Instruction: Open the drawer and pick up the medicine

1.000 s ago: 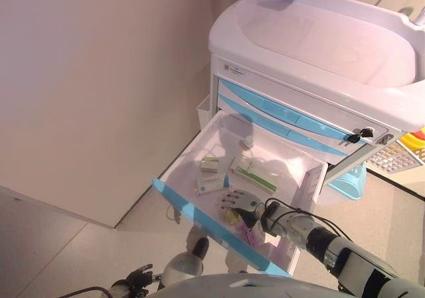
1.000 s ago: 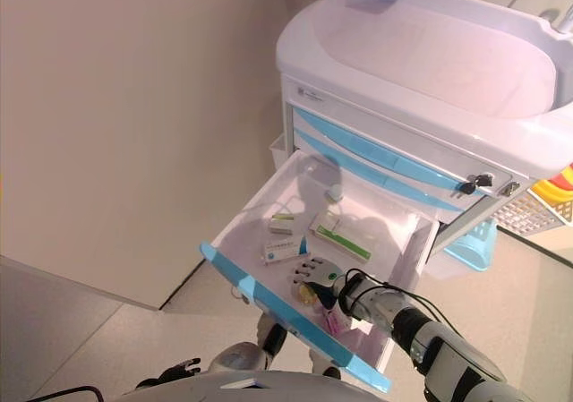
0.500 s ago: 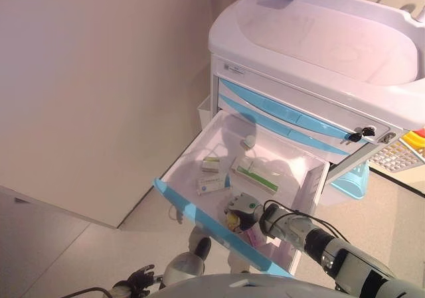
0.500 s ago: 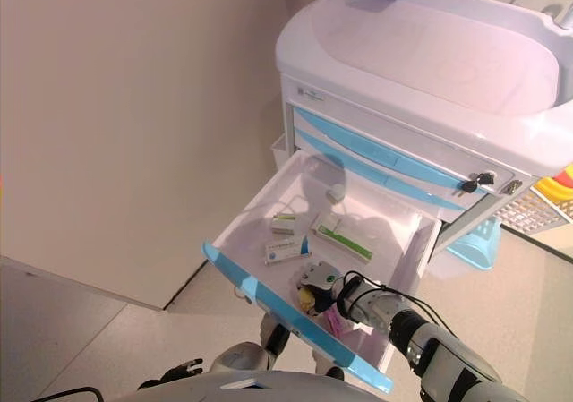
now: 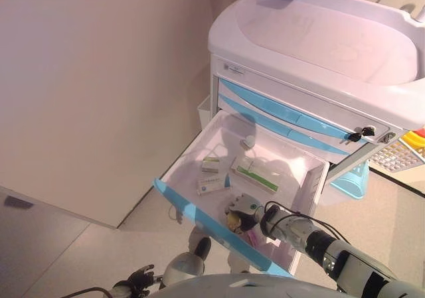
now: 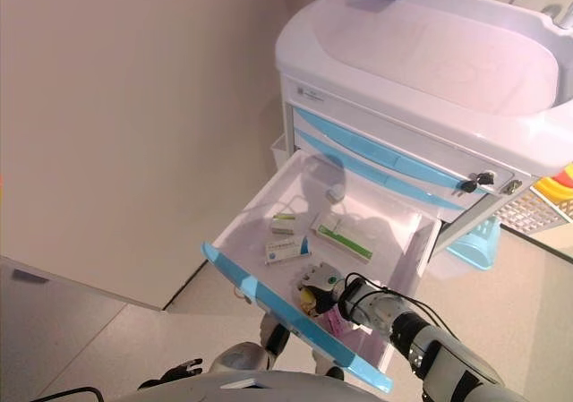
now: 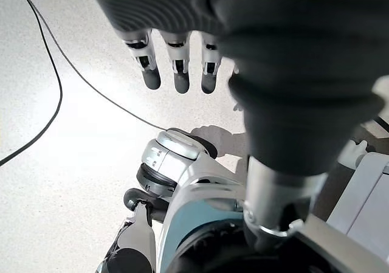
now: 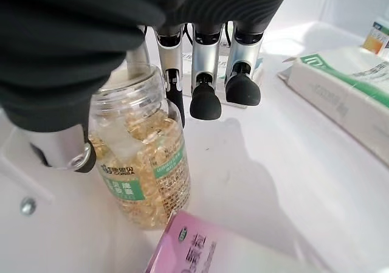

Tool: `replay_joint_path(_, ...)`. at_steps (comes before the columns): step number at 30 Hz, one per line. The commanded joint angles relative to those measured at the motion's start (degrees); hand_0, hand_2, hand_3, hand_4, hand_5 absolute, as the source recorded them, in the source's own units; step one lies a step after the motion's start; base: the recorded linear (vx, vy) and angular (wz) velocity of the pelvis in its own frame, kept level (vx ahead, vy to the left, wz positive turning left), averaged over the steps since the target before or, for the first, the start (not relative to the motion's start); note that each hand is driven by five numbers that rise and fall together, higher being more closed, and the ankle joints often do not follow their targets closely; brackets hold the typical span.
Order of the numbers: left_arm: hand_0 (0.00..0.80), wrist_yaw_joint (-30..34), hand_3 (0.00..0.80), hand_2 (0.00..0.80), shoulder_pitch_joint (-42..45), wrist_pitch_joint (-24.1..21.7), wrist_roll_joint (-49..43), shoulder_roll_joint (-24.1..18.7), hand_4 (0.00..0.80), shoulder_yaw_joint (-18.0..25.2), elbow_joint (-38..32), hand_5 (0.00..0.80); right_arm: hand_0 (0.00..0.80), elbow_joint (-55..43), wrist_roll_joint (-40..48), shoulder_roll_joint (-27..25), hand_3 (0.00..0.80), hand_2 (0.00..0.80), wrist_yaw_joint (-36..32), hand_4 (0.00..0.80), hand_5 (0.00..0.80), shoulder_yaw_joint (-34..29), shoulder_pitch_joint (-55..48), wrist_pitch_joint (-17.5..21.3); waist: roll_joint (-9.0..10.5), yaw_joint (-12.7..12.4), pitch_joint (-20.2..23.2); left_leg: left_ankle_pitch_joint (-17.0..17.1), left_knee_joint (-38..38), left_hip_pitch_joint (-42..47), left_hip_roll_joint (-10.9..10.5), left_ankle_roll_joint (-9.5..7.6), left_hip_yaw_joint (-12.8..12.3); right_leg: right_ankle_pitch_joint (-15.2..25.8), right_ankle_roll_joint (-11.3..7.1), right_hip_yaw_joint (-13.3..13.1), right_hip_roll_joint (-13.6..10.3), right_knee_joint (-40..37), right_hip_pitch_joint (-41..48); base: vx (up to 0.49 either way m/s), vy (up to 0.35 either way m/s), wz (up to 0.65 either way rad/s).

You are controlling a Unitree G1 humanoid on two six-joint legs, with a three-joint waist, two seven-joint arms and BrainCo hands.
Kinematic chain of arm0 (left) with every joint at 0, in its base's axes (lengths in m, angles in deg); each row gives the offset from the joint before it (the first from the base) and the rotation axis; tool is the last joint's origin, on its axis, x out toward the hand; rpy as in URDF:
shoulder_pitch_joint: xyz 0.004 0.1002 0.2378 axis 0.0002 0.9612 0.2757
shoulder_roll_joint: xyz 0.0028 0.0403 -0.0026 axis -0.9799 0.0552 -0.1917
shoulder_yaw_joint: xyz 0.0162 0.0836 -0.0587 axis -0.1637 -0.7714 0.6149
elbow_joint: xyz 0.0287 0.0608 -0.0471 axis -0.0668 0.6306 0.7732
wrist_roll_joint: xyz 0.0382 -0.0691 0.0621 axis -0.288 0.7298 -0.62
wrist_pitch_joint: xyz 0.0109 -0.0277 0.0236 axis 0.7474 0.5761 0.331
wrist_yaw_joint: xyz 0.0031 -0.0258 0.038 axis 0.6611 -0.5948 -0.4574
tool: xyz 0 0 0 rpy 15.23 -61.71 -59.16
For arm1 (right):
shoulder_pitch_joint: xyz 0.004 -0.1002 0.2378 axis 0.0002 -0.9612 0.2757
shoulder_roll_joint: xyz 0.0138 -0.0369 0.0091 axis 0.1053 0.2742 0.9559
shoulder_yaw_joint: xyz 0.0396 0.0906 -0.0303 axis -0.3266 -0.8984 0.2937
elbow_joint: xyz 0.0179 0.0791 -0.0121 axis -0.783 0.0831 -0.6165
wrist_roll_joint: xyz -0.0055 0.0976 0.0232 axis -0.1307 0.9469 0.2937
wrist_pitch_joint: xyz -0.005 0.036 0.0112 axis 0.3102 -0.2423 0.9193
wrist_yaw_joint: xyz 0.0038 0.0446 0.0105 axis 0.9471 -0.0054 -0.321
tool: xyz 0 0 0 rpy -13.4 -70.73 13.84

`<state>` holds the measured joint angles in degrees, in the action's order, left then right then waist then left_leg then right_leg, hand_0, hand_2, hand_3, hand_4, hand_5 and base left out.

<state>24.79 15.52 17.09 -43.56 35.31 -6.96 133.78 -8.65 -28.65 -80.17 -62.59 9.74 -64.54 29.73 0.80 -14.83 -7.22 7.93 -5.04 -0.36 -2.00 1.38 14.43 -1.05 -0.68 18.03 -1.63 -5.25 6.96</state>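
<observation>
The white drawer with a blue front (image 5: 199, 222) stands pulled out of the cart (image 5: 319, 39). A clear bottle of yellow capsules (image 8: 143, 163) stands near the drawer's front right, also in the left eye view (image 5: 233, 220). My right hand (image 5: 248, 207) is over it inside the drawer. In the right wrist view my right hand (image 8: 206, 72) has its fingers curled down, with the bottle between the thumb and the nearest finger. My left hand (image 7: 176, 66) hangs low by the floor, fingers straight and empty.
In the drawer lie a pink box (image 5: 254, 237) beside the bottle, a long green-and-white box (image 5: 255, 174), a blue-and-white box (image 5: 211, 184), a small box (image 5: 211, 164) and a small white bottle (image 5: 248, 141). A blue basket (image 5: 352, 178) stands right of the cart. A white wall panel is at the left.
My right hand's fingers were spread over the bottle a second ago; they have curled down round it. The bottle and boxes stay in place.
</observation>
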Motion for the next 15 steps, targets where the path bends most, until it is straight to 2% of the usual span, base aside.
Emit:
replay_joint_path(1,0.000,0.24,0.000,0.000,-1.51,-0.42,-0.88,0.28,0.000,-0.80,2.70,0.000,0.800,-12.96,8.93,-4.59,0.800,0.800,-4.54,0.800,0.800,-1.30,5.16,0.04,2.53,1.14,-0.87,-6.02,1.71,1.60,-1.91,-0.75,0.30,-0.15,-1.66,-1.40,-2.14,4.56,-1.25,0.021,0.007,-0.04)
replay_joint_path(4,0.000,0.15,0.000,0.000,-1.01,-0.07,-0.33,-0.08,0.000,0.40,2.27,0.000,0.800,-24.96,18.37,-10.38,0.800,0.800,-14.11,0.800,0.800,-5.66,6.29,-1.40,3.08,2.38,-0.89,-6.10,1.53,2.03,-1.62,-0.78,-0.57,0.06,-1.67,-2.53,-1.93,4.52,-1.24,0.024,0.009,-0.11)
replay_joint_path(9,0.000,0.52,0.000,0.000,0.01,-0.45,0.65,-0.92,0.000,2.50,2.76,0.000,0.800,-40.94,37.02,-18.55,0.800,0.800,-30.57,0.800,0.800,-15.92,7.53,-6.19,3.82,4.72,-0.71,-6.39,1.24,2.97,-1.07,-1.00,-2.59,0.10,-1.58,-4.69,-1.60,4.80,-1.29,0.025,0.017,-0.19)
replay_joint_path(11,0.000,0.58,0.000,0.000,0.06,-0.44,0.71,-1.01,0.000,2.70,2.85,0.000,0.800,-42.49,39.56,-19.48,0.800,0.800,-32.50,0.800,0.800,-17.43,7.92,-7.03,3.91,4.92,-0.73,-6.45,1.20,3.15,-1.00,-1.02,-2.83,0.09,-1.56,-4.95,-1.56,4.84,-1.25,0.023,0.011,-0.21)
replay_joint_path(13,0.000,0.65,0.000,0.000,0.10,-0.45,0.84,-1.36,0.000,3.16,3.20,0.000,0.800,-45.85,49.73,-21.95,0.800,0.800,-37.06,0.800,0.800,-21.68,10.79,-10.69,4.29,5.68,-0.68,-6.69,1.31,3.52,-0.79,-1.00,-3.56,0.04,-1.47,-5.59,-1.53,4.98,-1.12,0.055,0.022,-0.08)
replay_joint_path(14,0.000,0.76,0.000,0.000,0.18,-0.48,1.00,-1.68,0.000,3.28,3.51,0.000,0.800,-46.40,58.33,-23.40,0.800,0.800,-38.23,0.800,0.800,-24.90,14.12,-13.33,4.55,6.09,-0.63,-6.93,1.41,4.02,-0.62,-0.89,-4.16,-0.03,-1.41,-5.97,-1.54,5.11,-0.85,0.057,0.022,-0.12)
replay_joint_path(15,0.000,0.79,0.000,0.000,0.19,-0.45,0.96,-1.72,0.000,3.27,3.54,0.000,0.800,-46.31,58.78,-23.52,0.800,0.800,-38.47,0.800,0.800,-25.23,14.49,-13.63,4.58,6.15,-0.54,-6.94,1.42,4.00,-0.61,-0.89,-4.18,-0.03,-1.41,-5.96,-1.55,5.13,-0.88,0.103,0.036,-0.24)
